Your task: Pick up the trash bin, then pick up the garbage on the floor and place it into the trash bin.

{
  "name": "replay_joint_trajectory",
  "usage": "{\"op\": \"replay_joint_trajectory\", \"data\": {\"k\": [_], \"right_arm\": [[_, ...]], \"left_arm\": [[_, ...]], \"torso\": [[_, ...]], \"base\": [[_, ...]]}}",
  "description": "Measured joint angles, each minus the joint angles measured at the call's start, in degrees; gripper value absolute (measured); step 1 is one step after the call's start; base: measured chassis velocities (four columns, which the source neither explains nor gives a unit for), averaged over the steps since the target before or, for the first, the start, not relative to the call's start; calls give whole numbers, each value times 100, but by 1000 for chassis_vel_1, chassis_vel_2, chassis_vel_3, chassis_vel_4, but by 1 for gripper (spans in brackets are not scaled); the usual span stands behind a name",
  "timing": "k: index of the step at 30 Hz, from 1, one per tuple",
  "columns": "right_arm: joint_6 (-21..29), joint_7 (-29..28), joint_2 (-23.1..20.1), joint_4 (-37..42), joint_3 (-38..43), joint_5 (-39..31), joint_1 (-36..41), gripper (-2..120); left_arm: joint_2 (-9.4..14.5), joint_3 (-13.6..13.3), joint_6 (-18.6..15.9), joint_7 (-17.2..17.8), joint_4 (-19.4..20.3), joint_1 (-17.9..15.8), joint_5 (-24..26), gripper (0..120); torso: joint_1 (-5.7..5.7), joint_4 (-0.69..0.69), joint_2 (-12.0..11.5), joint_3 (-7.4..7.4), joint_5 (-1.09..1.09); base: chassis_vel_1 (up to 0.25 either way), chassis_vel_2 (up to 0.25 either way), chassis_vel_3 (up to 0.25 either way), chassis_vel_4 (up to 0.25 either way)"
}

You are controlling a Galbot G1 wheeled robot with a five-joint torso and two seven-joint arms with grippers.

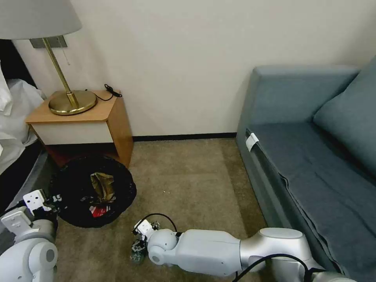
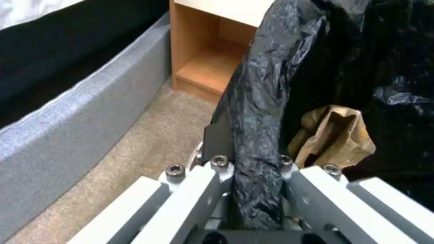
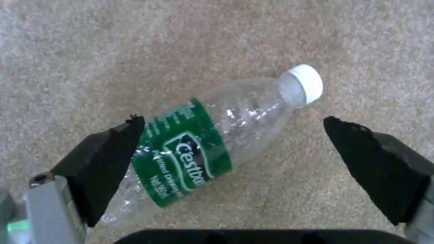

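Your left claw [image 2: 253,176] clenches the trash bin [image 1: 94,192] rim, paper wad [image 2: 334,139] and red-and-white packet [image 1: 100,211] already inside. Your right claw [image 3: 230,135] hangs spread above the last bottle [image 3: 217,142], lying between its fingers on the carpet.

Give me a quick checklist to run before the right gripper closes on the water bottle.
1. Right gripper open: ok, fingers spread wide.
2. Water bottle between the fingers: ok, though it lies at an angle across the gap.
3. Bottle free on the carpet, nothing on it: ok.
4. Left gripper shut on the trash bin rim: ok, black liner clamped.
5. Bin has room: ok, a tan paper wad and a red-and-white packet inside.
6. Height above the bottle: cannot tell exactly.
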State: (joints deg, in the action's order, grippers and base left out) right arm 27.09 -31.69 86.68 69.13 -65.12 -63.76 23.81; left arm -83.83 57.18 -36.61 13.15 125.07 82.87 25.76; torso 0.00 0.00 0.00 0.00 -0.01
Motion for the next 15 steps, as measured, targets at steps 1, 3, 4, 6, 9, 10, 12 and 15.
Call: {"op": "replay_joint_trajectory", "data": {"k": [1,3,4,6,9,10,12,15], "right_arm": [[-8,-2,12,-8,-10,7,15,100],[-19,-4,36,-18,-34,21,30,100],[-25,-5,51,-26,-44,30,36,100],[-28,-6,71,-32,-57,38,44,100],[-46,-14,133,-48,-91,50,64,100],[-46,-14,133,-48,-91,50,64,100],[-60,-22,173,-54,-130,59,75,100],[-80,-28,206,-84,-172,77,83,100]], "left_arm": [[-2,-3,3,-6,-1,1,-9,2],[-9,-4,11,-12,-3,9,-17,2],[-12,-5,14,-14,-3,14,-20,2],[-15,-6,14,-14,-2,19,-21,2],[-20,-7,19,-18,-3,27,-31,2],[-20,-7,19,-18,-3,27,-31,2],[-26,-8,24,-23,-3,30,-38,2],[-33,-9,34,-28,-3,37,-47,2]], "torso": [[0,0,0,0,0],[0,0,0,0,0],[0,0,0,0,0],[0,0,0,0,0],[0,0,0,0,0],[0,0,0,0,0],[0,0,0,0,0],[0,0,0,0,0]], "base": [[0,0,0,0],[0,0,0,0],[0,0,0,0],[0,0,0,0],[0,0,0,0],[0,0,0,0],[0,0,0,0],[0,0,0,0]]}}
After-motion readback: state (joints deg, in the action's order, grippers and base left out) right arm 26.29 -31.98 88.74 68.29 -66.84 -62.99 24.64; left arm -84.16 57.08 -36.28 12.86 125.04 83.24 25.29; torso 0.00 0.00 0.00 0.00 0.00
